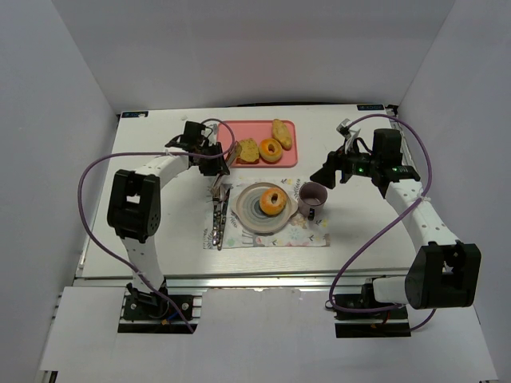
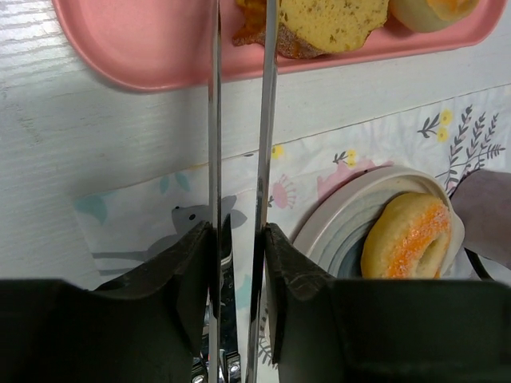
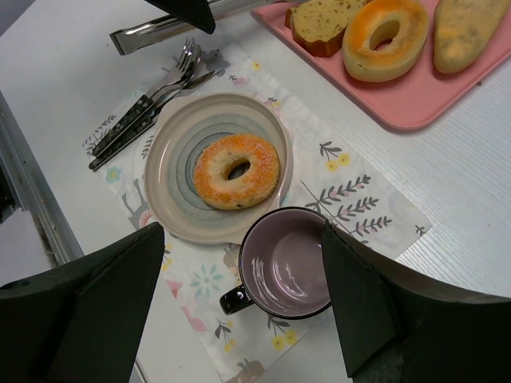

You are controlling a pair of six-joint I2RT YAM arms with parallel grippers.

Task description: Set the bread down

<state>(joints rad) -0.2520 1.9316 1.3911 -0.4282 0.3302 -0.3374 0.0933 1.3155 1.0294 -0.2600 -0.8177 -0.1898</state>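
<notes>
Black left gripper (image 2: 238, 233) jaws squeeze the two thin, shiny arms of the metal tongs (image 2: 267, 120). The arms run straight and nearly side by side, with a small gap. Their far ends sit at the edge of the bread (image 2: 327, 20), a thick yellow slice with a brown crust and little specks. I cannot tell if the tips pinch it. The bread lies on the smooth pink tray (image 2: 144, 48) with round corners.

Beside the bread on the tray are a ring bun (image 3: 359, 48) with an orange top and a long bumpy roll (image 3: 471, 28).

The right gripper (image 3: 243, 231) jaws are wide apart and hold nothing. They hang over a round purple cup (image 3: 283, 263) with a dark handle. The cup touches the rim of a round plate (image 3: 172, 159) with grey rings. A sugary orange donut (image 3: 237, 170) lies in the middle of the plate.

Plate and cup sit on a paper mat (image 3: 351, 191) with flowers and animals. A fork and knife (image 3: 144, 108) with dark handles lie on the mat just beside the plate. It all rests on a white table (image 3: 64, 72).
</notes>
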